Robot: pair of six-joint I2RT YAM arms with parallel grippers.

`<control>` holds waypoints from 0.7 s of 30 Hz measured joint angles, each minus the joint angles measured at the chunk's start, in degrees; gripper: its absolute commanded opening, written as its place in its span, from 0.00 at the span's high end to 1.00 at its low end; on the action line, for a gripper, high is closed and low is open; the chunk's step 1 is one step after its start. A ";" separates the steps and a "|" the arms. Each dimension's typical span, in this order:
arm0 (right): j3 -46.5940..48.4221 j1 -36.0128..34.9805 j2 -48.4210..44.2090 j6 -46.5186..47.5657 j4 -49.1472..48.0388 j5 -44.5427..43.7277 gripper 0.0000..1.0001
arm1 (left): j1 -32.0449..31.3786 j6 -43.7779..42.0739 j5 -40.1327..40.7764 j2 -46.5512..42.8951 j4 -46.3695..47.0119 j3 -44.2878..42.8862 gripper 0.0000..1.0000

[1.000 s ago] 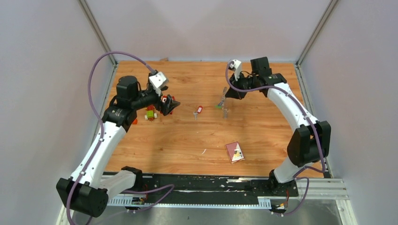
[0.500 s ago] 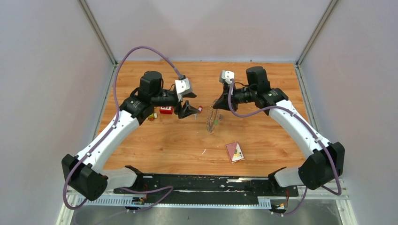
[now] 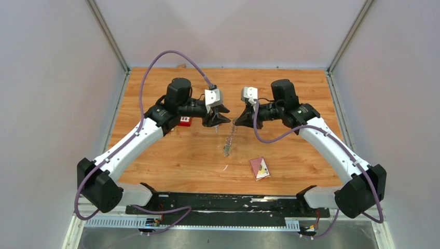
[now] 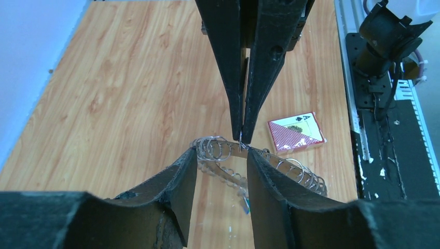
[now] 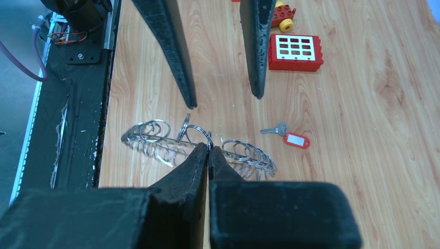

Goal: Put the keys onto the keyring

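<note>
Keyring (image 5: 249,155) is up in the air, hanging between my two sets of fingers. On the left, my left fingers (image 4: 184,181) stand parted to a narrow gap with nothing in them, tips levelled at the ring's rim. By my reading they're set to take a second hold so the ring can be steadied for threading. In the centre the ring dangles edge-on just ahead of those tips, its fringe of little loops fanned to either side. Whether its low end touches the surface, I can't tell. On the right, my right fingers (image 5: 208,155) are pinched tight on the top of the rim, carrying it.

A key (image 5: 288,136) with a red tag lies flat below my left fingertips, not yet threaded. I can't find any other keys.

The wooden surface (image 3: 171,155) has a red block (image 5: 296,52) behind my left fingers and a maroon card (image 3: 259,168) well to the near side of my right fingers. There are pale walls (image 3: 233,31) on three sides and a black rail (image 3: 228,199) at the near edge.
</note>
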State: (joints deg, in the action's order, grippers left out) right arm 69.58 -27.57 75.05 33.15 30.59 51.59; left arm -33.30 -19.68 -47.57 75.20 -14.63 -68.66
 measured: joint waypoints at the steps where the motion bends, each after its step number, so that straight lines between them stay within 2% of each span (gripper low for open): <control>1: -0.33 0.00 0.00 0.37 0.04 0.26 1.00 | -0.09 -0.02 -0.24 0.28 0.35 0.00 0.55; 8: -1.03 -0.04 0.00 3.15 0.66 2.56 1.00 | -0.92 -2.49 -1.53 1.16 0.31 0.02 0.62; 21: -1.18 -0.17 0.00 5.03 2.69 4.48 1.00 | -4.63 -7.80 0.59 1.22 -0.52 1.46 0.69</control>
State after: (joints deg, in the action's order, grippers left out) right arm 68.40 -27.75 75.05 38.17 33.28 56.07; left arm -37.93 -27.49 -46.98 76.42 -15.16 -67.20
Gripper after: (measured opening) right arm 0.022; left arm 0.326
